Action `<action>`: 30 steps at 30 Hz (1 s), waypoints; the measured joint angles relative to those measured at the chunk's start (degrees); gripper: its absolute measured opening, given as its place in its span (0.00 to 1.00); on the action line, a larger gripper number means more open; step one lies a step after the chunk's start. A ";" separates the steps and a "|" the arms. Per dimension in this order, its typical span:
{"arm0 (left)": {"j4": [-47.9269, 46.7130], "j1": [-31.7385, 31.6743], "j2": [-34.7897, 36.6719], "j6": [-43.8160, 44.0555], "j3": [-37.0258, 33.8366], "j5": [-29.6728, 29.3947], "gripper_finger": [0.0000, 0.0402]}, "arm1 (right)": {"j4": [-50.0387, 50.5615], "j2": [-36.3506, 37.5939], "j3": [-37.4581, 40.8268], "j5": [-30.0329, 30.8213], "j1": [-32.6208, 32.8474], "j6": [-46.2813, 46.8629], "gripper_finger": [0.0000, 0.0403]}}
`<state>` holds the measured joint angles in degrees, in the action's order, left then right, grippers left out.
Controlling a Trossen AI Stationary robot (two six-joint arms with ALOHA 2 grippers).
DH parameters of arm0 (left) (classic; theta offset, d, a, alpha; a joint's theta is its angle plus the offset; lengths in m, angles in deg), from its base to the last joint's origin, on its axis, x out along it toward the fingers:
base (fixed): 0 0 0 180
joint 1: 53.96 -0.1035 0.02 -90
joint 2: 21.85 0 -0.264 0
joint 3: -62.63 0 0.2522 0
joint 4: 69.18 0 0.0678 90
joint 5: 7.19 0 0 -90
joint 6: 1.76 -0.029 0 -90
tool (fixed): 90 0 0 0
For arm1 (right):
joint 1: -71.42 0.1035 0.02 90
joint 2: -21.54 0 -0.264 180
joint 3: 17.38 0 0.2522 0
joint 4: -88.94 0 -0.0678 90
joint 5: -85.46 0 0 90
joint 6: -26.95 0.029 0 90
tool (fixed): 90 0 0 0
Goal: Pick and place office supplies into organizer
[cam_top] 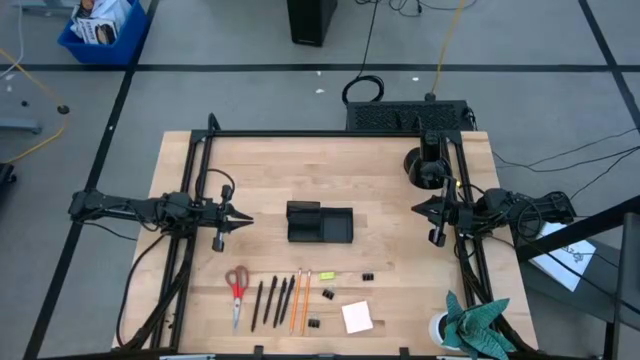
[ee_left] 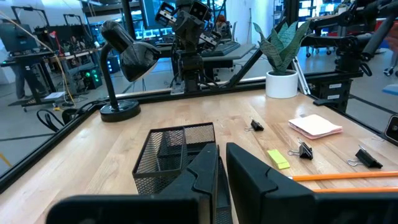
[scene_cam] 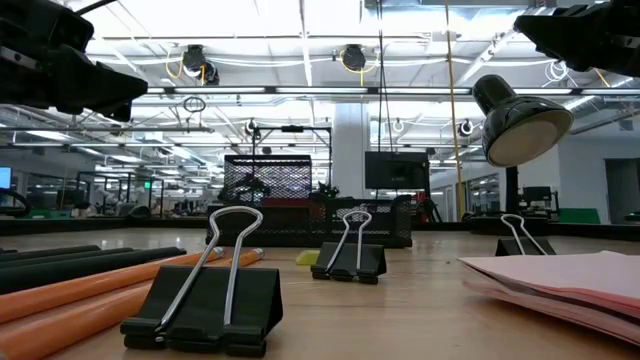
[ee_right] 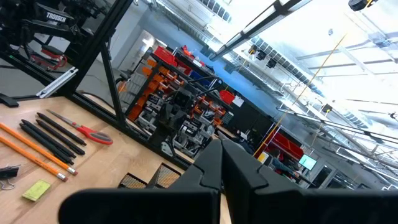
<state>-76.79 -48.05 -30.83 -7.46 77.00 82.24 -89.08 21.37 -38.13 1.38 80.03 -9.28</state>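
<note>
The black mesh organizer (cam_top: 320,222) (ee_left: 177,149) stands at the table's middle. My left gripper (cam_top: 246,218) (ee_left: 222,171) hovers slightly open just left of it. My right gripper (cam_top: 416,207) (ee_right: 222,165) hovers shut to its right. Along the near edge lie red-handled scissors (cam_top: 237,290) (ee_right: 84,132), dark pens (cam_top: 270,300) (ee_right: 53,140), orange pencils (cam_top: 298,298) (ee_right: 31,152), a yellow-green bit (cam_top: 326,275) (ee_left: 278,158), black binder clips (cam_top: 368,273) (scene_cam: 205,300) and a pale pink sticky pad (cam_top: 357,317) (ee_left: 315,125).
A plant in a white pot (cam_top: 470,325) (ee_left: 283,56) stands at the near right corner. A black desk lamp (cam_top: 425,165) (ee_left: 121,62) stands on its round base at the far right. The black arm frame rails (cam_top: 200,160) run along the table's edges.
</note>
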 joint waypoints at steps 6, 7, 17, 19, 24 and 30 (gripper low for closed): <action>0.00 0.00 0.01 0.00 0.01 0.01 0.10 | -0.01 0.00 0.02 -0.01 0.01 0.00 0.00; 0.02 0.00 0.01 0.00 0.00 0.01 0.10 | -0.01 -0.02 0.00 0.01 0.01 0.00 0.00; 3.28 0.00 0.01 0.08 -0.01 0.01 0.10 | -0.21 -0.02 0.00 0.01 0.00 -3.41 0.00; 3.96 0.00 0.01 0.06 -0.01 0.01 0.10 | -0.21 -0.01 0.02 -0.01 0.00 -2.18 0.00; 4.66 0.00 -0.01 0.42 -0.01 0.01 0.10 | -0.21 0.00 0.01 -0.03 -0.01 2.75 0.00; 4.68 0.00 0.00 1.61 -0.01 0.01 0.10 | -0.41 -0.02 0.02 -0.14 -0.01 15.20 0.00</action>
<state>-72.10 -48.05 -30.82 -5.85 76.99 82.25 -89.49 21.35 -38.10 1.24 80.02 5.93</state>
